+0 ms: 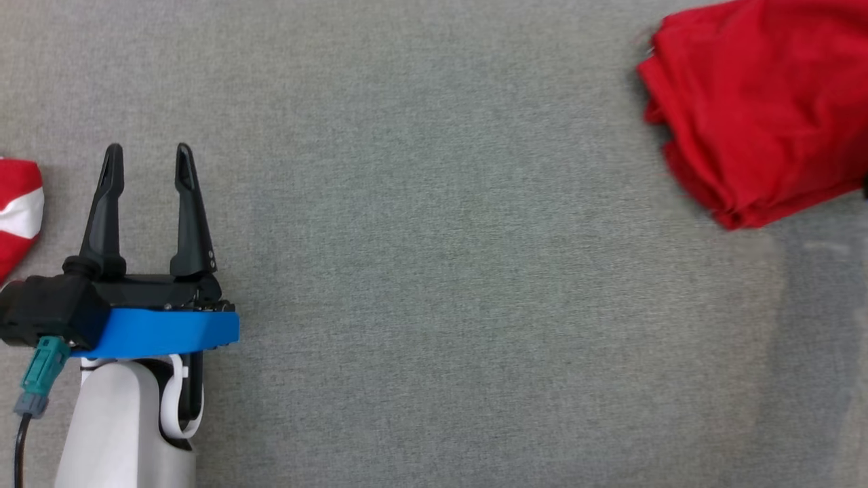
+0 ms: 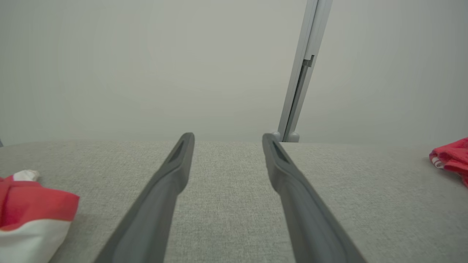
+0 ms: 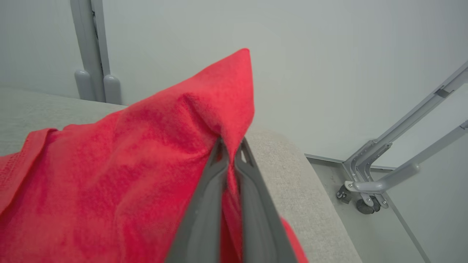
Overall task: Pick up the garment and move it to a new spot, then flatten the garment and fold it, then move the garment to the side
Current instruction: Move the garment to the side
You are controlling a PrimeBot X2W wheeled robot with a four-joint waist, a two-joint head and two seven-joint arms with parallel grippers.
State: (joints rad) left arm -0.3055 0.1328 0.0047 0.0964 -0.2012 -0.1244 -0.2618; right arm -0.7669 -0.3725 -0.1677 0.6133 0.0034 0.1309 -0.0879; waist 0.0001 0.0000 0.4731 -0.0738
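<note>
Head view: one garment (image 1: 759, 108), one red-white cloth (image 1: 17, 203).

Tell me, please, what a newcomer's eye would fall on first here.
The red garment lies folded at the head view's upper right, and the right gripper is shut on a raised corner of it. The left gripper stands open at lower left, near a red-and-white cloth.

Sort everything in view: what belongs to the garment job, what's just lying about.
Job: red garment, folded, at the right of the table; right gripper, shut on it; left gripper, open and empty.
Lying about: red-and-white cloth at the left; grey frame post beyond the table.
</note>
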